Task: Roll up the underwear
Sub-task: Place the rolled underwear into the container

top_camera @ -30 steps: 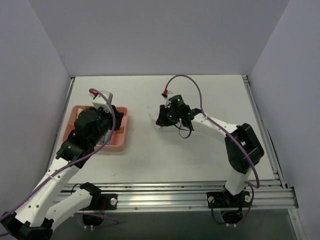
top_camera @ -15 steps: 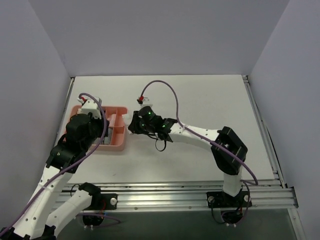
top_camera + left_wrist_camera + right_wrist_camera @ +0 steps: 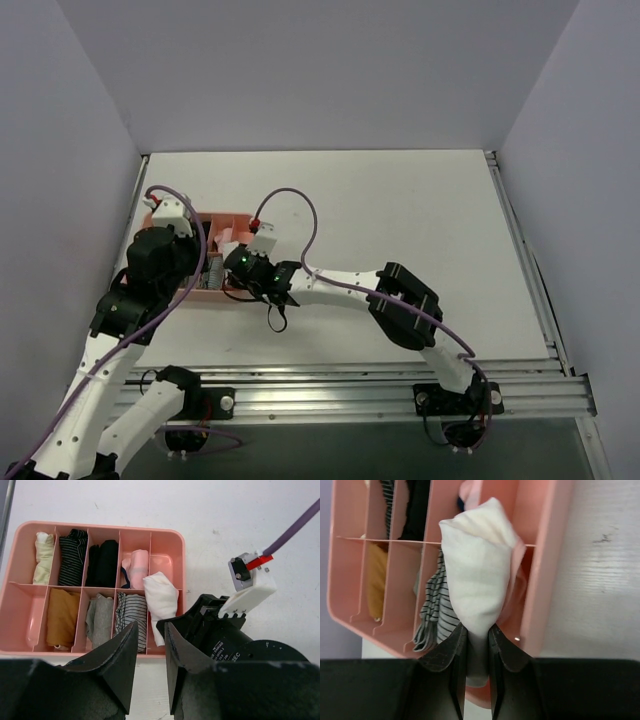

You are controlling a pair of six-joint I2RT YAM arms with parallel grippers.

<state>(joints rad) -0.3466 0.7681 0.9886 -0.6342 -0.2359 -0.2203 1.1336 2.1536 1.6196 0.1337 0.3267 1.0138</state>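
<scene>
At the 4 o'clock corner of the pink tray (image 3: 100, 526), as the left wrist camera sees it, the underwear (image 3: 161, 600) is a tight white roll, tipped across the divider rather than lying flat in a slot. The right gripper (image 3: 476, 636) is clamped on the roll's near end, both fingers pressed into the cloth. Pinching that end probably keeps the roll from unwinding while it goes into the free compartment. The left gripper (image 3: 150, 630) hangs over the tray's 6 o'clock edge, fingers a narrow gap apart with nothing between them, likely parked out of the way.

The right wrist view shows the grip itself and the striped garment (image 3: 431, 607) at 9 o'clock of the roll, but not whether the roll reaches the slot floor. The left wrist view shows all ten compartments and which are filled. From the top camera the tray sits at 9 o'clock on the table (image 3: 400, 200), mostly hidden under both arms
</scene>
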